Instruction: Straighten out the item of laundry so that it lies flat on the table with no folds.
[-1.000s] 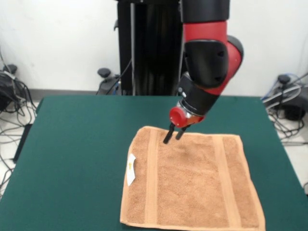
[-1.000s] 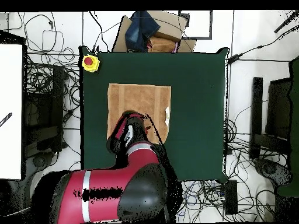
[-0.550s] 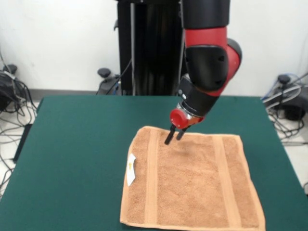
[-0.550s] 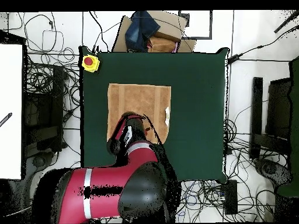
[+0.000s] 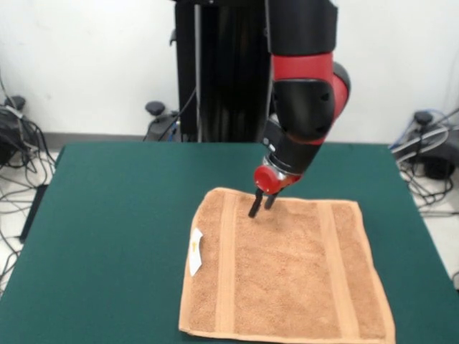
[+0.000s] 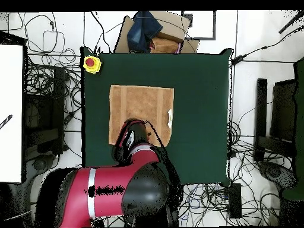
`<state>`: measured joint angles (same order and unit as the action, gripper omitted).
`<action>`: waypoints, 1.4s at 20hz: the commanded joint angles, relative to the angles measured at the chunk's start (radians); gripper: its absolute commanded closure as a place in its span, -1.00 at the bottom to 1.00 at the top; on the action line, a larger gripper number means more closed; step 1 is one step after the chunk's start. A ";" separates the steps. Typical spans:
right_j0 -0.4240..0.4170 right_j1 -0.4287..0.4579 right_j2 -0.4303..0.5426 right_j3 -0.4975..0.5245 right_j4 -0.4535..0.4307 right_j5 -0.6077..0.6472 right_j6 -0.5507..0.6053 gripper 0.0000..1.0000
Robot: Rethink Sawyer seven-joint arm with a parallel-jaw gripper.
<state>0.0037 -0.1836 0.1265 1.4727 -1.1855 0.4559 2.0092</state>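
Observation:
The orange-tan towel (image 5: 287,272) lies spread out flat on the green table (image 5: 122,215), with two woven bands running front to back and a white tag (image 5: 194,252) on its left edge. In the overhead view the towel (image 6: 139,104) sits left of the table's (image 6: 199,107) middle, and the red and black arm covers its lower edge. My gripper (image 5: 260,206) hangs just above the towel's far edge, near the left band. Its two black fingers stand slightly apart, open, with nothing between them.
A yellow box with a red button (image 6: 91,63) sits on one table corner. A cardboard box with dark cloth (image 6: 155,29) stands off the table beyond the edge opposite the robot. Cables and equipment lie on the floor all around.
The arm's upper part has swung slightly left in the front view and the gripper has shifted a little right. The towel has not moved.

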 commanded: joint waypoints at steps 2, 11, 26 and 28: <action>-0.014 -0.020 0.077 0.111 -0.056 -0.067 -0.213 -1.00; -0.070 -0.110 0.100 0.224 -0.042 -0.051 -0.281 -1.00; 0.274 0.105 -0.101 -0.079 -0.506 -0.001 0.415 -1.00; 0.301 0.129 -0.105 -0.106 -0.534 0.034 0.462 -1.00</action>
<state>0.2316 -0.1618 0.0242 1.5222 -1.6018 0.4466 2.0469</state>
